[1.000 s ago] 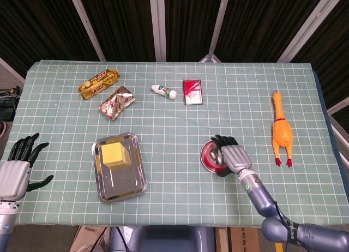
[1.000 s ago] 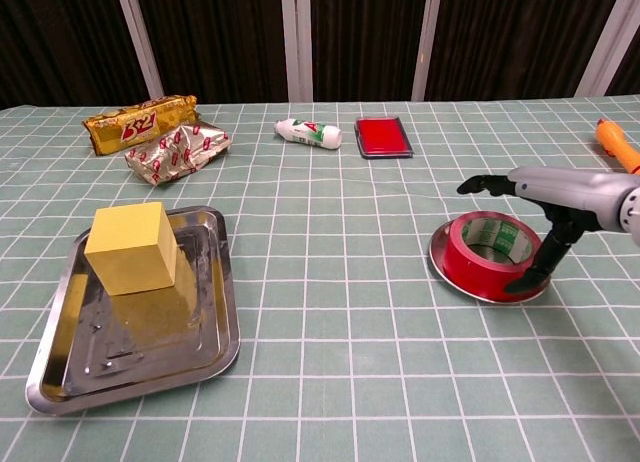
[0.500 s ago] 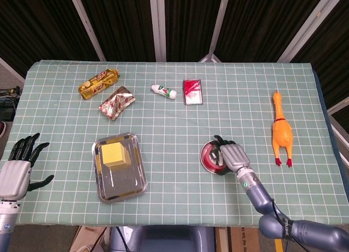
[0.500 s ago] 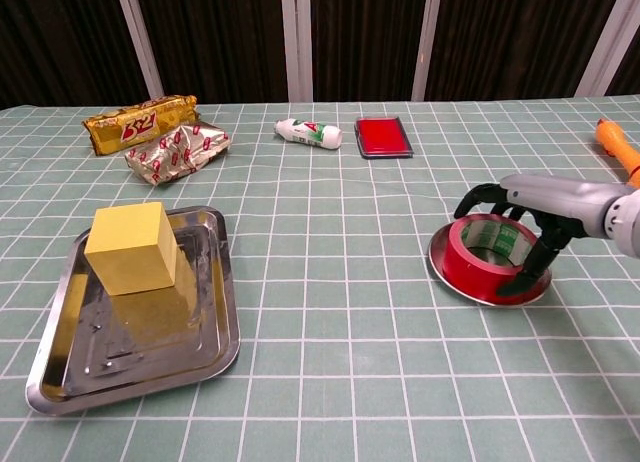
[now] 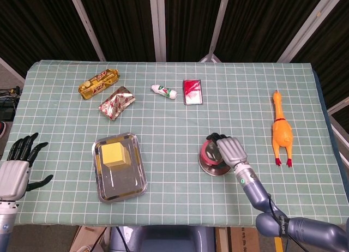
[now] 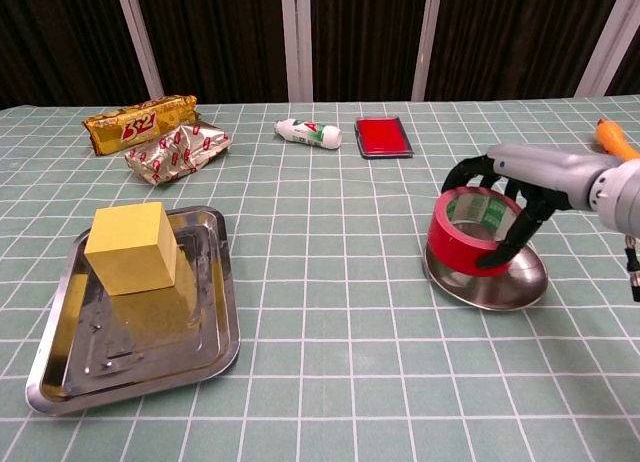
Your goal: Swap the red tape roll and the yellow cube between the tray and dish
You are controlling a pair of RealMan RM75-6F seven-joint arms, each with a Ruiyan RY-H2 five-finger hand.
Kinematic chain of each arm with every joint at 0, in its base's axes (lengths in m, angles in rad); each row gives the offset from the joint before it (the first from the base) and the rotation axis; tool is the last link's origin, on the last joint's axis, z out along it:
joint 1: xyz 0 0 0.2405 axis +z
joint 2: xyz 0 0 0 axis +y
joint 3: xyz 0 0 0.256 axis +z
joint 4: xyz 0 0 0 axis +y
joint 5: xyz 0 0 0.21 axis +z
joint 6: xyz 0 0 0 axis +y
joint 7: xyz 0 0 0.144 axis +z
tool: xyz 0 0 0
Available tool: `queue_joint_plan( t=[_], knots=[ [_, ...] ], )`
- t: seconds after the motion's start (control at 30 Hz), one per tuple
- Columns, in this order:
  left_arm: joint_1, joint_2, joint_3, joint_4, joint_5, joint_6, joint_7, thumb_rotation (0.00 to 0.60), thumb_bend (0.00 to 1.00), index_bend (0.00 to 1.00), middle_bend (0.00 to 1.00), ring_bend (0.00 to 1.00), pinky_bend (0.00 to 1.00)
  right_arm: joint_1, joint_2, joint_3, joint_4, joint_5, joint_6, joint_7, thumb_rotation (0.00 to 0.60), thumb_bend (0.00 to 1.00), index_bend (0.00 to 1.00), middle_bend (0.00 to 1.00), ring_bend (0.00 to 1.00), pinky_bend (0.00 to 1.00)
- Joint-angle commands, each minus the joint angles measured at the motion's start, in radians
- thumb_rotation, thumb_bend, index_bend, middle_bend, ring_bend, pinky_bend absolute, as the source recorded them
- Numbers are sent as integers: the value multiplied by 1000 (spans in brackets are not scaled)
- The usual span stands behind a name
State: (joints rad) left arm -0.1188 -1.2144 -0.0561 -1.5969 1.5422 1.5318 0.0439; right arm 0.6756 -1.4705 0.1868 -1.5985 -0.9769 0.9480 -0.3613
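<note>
Evidently the right hand [image 6: 505, 197] had its fingers curled over and around the red tape roll [image 6: 470, 244], gripping it and holding it tilted, still over the dish [image 6: 520, 282] at the lower right of the chest view. A grip of that kind suited the swap: the roll had to leave the dish before the cube could take its place. The bare metal of the dish showed beneath and to the right of the roll.

The yellow cube [image 6: 132, 246] sat in the tray [image 6: 215, 352] at the lower left of the chest view, toward the tray's far end, untouched. The left hand [image 5: 20, 167] hung at the far left edge of the head view, over the table's left edge, fingers spread and holding nothing, well apart from the tray.

The table [image 5: 174, 132] was covered with a pale green cloth ruled in a white grid. Along the upper part of the head view lay a gold snack packet [image 5: 98, 83], a crumpled foil wrapper [image 5: 116, 102], a small white tube [image 5: 164, 91] and a red flat case [image 5: 192, 91]; a rubber chicken [image 5: 281, 130] lay at the right. Behind the table stood dark slatted panels divided by pale struts.
</note>
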Motion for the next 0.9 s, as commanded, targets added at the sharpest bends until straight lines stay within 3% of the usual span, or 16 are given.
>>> queue_joint_plan(
  t=[0.03,0.27,0.43,0.6,0.67,0.8,0.9],
  knots=[
    [0,0,-2,1,-4,-1,0,600,44,194,0,0,16,24,17,29,-26,7,7,-20,600,177,322,230,425,482],
    [-2,-3,-14,7,-27,-8,1,600,44,194,0,0,16,134,-33,99,-2,101,-27,-101,600,177,322,230,432,482],
    [-10,-10,-18,15,-38,-23,10,600,44,194,0,0,16,228,-139,136,105,190,-72,-131,600,177,322,230,432,482],
    [-22,-16,-19,25,-50,-49,17,600,44,194,0,0,16,287,-250,139,239,231,-100,-119,600,177,320,230,426,478],
    [-24,-17,-18,26,-51,-55,18,600,44,194,0,0,16,296,-281,139,282,232,-106,-104,600,177,280,225,366,418],
    [-28,-16,-15,30,-48,-62,16,600,44,194,0,0,16,302,-323,130,348,224,-134,-61,600,84,40,40,34,30],
    [-30,-16,-18,34,-52,-64,11,600,44,194,0,0,16,306,-309,118,339,221,-135,-76,600,27,0,0,0,0]
  ],
)
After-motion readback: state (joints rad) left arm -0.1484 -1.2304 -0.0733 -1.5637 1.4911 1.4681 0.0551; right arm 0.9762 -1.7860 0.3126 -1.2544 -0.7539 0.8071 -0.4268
